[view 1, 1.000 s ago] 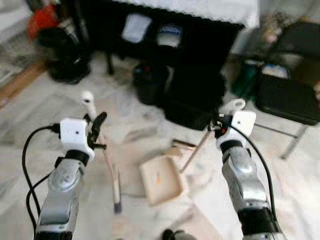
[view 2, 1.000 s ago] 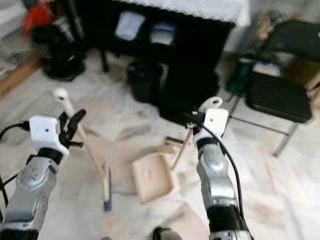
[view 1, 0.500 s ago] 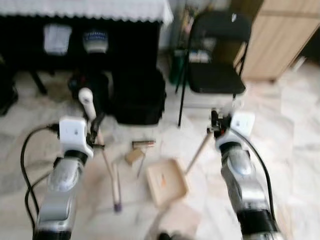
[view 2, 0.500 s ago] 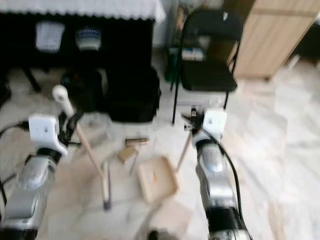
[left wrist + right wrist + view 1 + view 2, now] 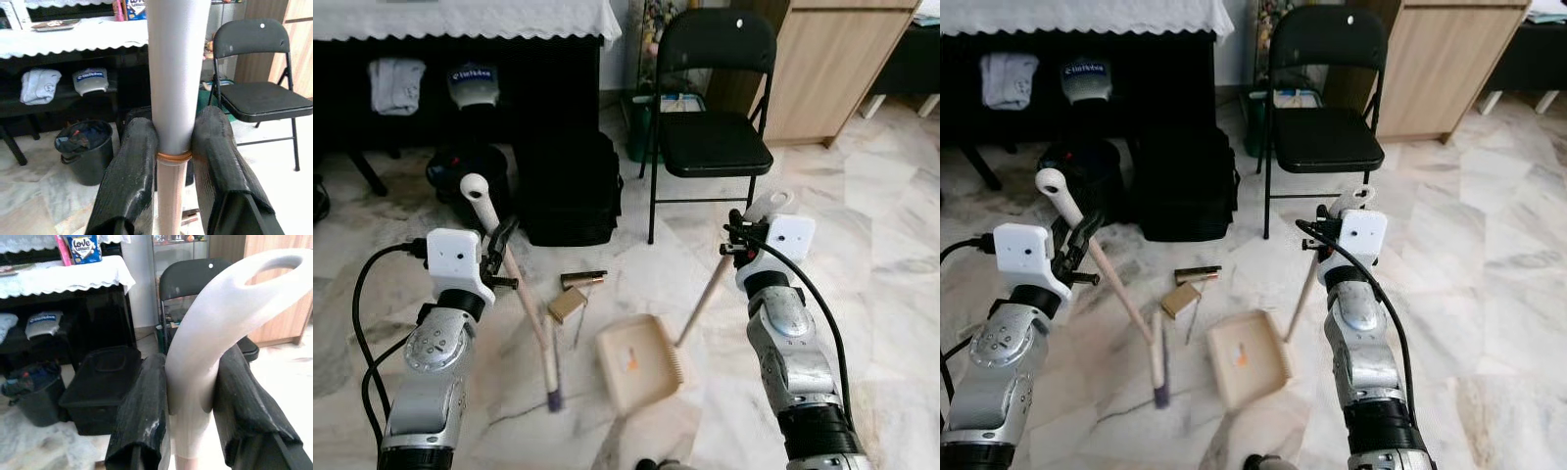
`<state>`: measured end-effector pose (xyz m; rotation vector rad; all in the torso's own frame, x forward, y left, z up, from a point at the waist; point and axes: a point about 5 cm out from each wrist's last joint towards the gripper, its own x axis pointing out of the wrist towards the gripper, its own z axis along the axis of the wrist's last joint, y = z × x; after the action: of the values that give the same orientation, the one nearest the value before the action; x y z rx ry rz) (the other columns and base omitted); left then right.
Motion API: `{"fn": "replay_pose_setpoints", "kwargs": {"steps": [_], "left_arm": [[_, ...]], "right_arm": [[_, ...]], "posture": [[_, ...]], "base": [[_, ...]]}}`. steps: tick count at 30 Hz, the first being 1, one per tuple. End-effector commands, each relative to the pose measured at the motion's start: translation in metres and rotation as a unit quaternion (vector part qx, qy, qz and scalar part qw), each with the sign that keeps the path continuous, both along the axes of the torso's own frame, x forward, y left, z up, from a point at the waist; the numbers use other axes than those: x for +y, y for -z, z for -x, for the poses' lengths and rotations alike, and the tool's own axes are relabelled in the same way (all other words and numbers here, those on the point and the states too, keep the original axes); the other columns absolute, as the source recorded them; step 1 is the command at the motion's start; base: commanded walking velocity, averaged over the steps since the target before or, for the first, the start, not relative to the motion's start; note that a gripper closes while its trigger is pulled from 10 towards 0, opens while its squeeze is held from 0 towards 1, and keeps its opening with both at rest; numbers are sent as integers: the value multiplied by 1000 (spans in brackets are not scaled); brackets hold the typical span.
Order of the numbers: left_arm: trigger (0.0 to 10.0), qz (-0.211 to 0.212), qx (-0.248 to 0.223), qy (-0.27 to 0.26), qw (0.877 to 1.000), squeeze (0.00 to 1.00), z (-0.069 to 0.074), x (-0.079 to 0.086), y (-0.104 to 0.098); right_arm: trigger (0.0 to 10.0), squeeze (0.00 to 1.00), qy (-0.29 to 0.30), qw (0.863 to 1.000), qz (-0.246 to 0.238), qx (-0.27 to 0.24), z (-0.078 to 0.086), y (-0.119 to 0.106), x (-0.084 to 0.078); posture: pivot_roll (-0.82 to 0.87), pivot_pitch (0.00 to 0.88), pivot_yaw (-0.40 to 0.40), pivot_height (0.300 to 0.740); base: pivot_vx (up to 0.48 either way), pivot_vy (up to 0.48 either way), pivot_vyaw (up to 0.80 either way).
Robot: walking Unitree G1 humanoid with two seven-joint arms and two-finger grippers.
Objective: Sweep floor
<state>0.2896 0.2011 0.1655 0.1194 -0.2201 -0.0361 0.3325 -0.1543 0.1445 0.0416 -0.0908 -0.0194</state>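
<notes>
Left gripper (image 5: 499, 257) clamped on the broom (image 5: 524, 299) handle just below its white top cap; left wrist view shows both fingers (image 5: 132, 181) pinching the shaft. Broom long axis runs from the grip at 11 o'clock down to the purple-tipped bristle head on the floor at 5 o'clock, head touching down just beside the dustpan (image 5: 639, 361). Right gripper (image 5: 744, 240) clamped on the dustpan handle (image 5: 717, 284) at its white looped end; the stick slopes from the grip toward 7 o'clock, pan flat on the marble, open mouth facing 9 o'clock. Debris: a small cardboard block (image 5: 567, 305) and a brown tube (image 5: 581, 280), lying at 11 o'clock from the pan mouth and at 12 to 1 o'clock from the broom head. My read: broom head has to get behind them and drag toward 5 o'clock into the pan; left arm does that. Both forearms raised, roughly level. Black folding chair (image 5: 710, 137) and black case (image 5: 568, 191) beyond, well apart.
</notes>
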Motion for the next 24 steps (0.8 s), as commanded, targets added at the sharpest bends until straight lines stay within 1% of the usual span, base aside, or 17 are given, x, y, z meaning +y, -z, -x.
{"fn": "replay_pose_setpoints", "kwargs": {"steps": [1, 6, 11, 16, 24], "left_arm": [[10000, -8, -6, -1, 1000, 0, 0, 0, -2], [10000, -6, -7, 3, 1000, 0, -1, -3, -3], [10000, -7, -8, 0, 1000, 0, 0, -1, -3], [10000, -8, -7, -2, 1000, 0, 0, 1, -4], [10000, -6, -6, 2, 1000, 0, 0, -1, -3]], "right_arm": [[10000, 0, 4, 1000, 2, -29, -1, -12, -2], [10000, 0, 6, 1000, 3, -30, -2, -12, -3], [10000, 0, 1, 1000, 1, -29, -2, -12, 0], [10000, 0, 3, 1000, 1, -28, -2, -12, -2], [10000, 0, 2, 1000, 1, -31, -3, -13, -1]], "posture": [[-85, 160, -39, 740], [-83, 170, -41, 740], [-80, 173, -42, 740], [-80, 174, -41, 740], [-82, 169, -38, 740]], "base": [[0, 0, 0], [51, 0, 0], [312, 0, 0], [325, 0, 0], [333, 0, 0]]}}
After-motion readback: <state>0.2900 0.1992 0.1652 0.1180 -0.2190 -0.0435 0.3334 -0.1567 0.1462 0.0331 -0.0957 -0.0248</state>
